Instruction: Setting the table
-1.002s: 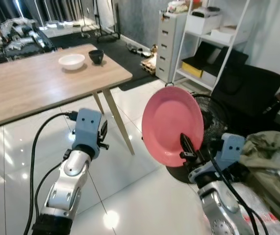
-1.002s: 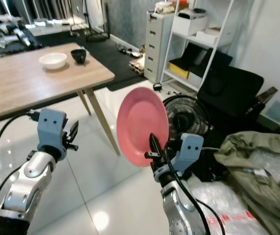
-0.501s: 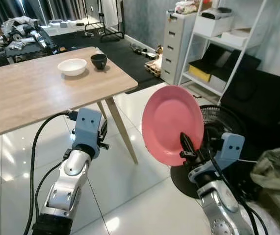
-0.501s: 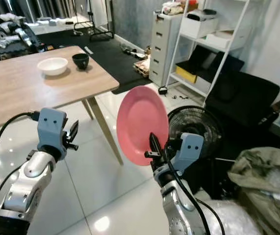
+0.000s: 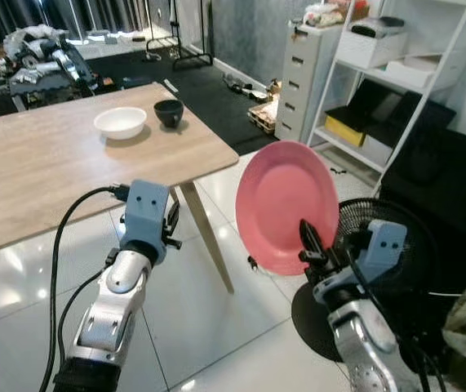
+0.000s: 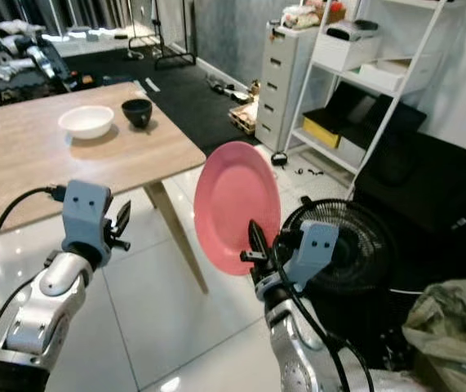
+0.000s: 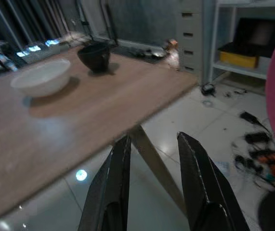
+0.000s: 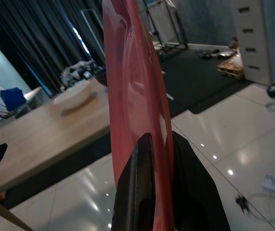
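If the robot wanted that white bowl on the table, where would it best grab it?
Probably by the rim, from above. The white bowl sits upright and open on the wooden table, so one finger could slip inside the wall and one outside. The near side looks best, since the black cup stands close beside it. The left gripper, jaws open, is free.

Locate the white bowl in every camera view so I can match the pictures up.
Left eye view: the round white bowl sits at the far end of the wooden table, upper left.
Right eye view: same bowl, upper left.
Left wrist view: upper left, beyond the left tool.
Right wrist view: small, middle left, beside the pink plate held edge-on.
Shared landmark: the small black cup next to the bowl.
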You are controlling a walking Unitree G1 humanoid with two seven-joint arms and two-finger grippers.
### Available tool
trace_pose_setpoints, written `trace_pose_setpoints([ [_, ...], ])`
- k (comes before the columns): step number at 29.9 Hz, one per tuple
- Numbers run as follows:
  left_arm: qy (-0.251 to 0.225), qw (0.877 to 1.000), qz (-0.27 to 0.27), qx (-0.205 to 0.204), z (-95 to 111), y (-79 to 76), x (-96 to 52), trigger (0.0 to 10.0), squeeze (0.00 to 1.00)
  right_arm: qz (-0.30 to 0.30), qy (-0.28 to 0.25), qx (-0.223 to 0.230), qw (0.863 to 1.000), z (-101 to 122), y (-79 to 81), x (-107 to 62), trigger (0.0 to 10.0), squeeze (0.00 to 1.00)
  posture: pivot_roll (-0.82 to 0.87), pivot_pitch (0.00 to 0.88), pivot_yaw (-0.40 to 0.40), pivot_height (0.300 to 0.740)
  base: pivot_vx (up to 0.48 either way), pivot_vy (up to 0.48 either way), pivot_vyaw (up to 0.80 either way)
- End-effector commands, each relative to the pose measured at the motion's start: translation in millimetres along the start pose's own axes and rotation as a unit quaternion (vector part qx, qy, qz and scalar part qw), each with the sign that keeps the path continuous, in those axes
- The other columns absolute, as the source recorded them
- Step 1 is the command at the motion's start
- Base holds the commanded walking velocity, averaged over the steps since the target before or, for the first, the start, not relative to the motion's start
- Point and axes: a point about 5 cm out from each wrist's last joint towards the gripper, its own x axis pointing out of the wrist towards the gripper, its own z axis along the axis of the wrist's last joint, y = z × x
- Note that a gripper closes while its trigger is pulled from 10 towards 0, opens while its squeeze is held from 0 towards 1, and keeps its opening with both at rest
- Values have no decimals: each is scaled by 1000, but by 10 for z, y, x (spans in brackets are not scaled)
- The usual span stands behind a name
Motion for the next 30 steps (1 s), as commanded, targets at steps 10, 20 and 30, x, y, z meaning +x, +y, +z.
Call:
trace_pose_setpoints([
  [10, 9, 1000, -2, 8, -39, -3, -15, 10000, 0, -16, 0, -4, 1000, -5, -44, -7, 10000, 0, 54, 76, 127, 740, 461, 0, 0],
  [20, 10, 1000, -5, 7, -51, -16, -14, 10000, 0, -18, 0, -8, 1000, -5, -63, -4, 10000, 0, 51, 65, 128, 740, 461, 0, 0],
  [30, 6, 999, -35, -10, -31, -7, -79, 10000, 0, -28, 1, -18, 999, -9, -112, -2, 10000, 0, 55, 62, 125, 740, 83, 0, 0],
])
